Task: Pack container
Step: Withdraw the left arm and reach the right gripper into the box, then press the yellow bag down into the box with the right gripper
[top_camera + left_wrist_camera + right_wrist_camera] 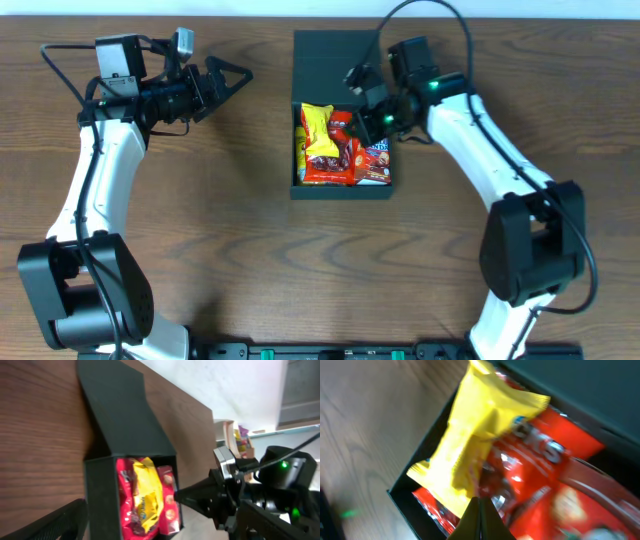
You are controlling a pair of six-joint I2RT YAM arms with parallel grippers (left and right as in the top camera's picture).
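The black container (296,150) sits open at mid-table, its lid flap (330,62) lying back behind it. Inside lie a yellow packet (318,128) and red packets (328,168), one with blue-and-white lettering (378,160). My right gripper (360,126) is shut, empty, its tip hovering over the packets near the middle of the container's back wall. In the right wrist view the closed fingertips (479,507) point at the yellow packet (480,445) and red packets (550,455). My left gripper (232,80) stands open, empty, left of the lid. Its wrist view shows the container (100,490) and the right gripper's tip (179,496).
Brown wooden table (200,220) surrounds the container. The right arm (480,150) reaches in from the right, the left arm (100,170) from the left. A shelf with coloured items (240,440) stands beyond the table's far edge.
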